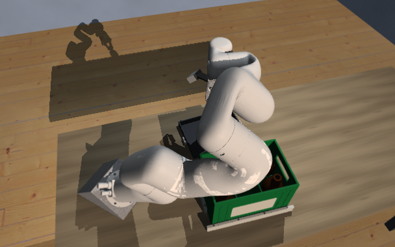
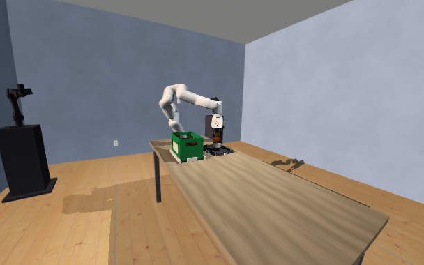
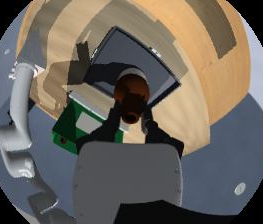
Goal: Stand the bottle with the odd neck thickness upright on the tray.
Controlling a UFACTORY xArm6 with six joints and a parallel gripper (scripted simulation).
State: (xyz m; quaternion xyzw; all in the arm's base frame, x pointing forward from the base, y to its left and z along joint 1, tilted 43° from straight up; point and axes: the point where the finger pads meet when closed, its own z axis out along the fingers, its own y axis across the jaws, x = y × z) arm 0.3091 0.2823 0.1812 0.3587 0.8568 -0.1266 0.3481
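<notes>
My gripper (image 3: 131, 107) (image 2: 216, 134) is shut on the neck of a brown bottle (image 3: 132, 90) (image 2: 216, 142). The bottle hangs upright over the dark tray (image 3: 156, 63) (image 2: 226, 150) (image 1: 186, 128), its base at or just above the tray floor; I cannot tell if it touches. The green crate (image 1: 254, 198) (image 2: 185, 144) (image 3: 71, 125) stands right beside the tray on a pale base. Brown bottle necks (image 1: 275, 179) show in its right-hand cells. The arm hides the other cells in the top view.
The arm (image 1: 232, 130) bends over the crate and tray. The long wooden table (image 2: 273, 195) stretches away from them. A black pedestal with a camera (image 2: 24, 160) stands on the floor far left. The arm's base (image 1: 108, 188) sits at the table's end.
</notes>
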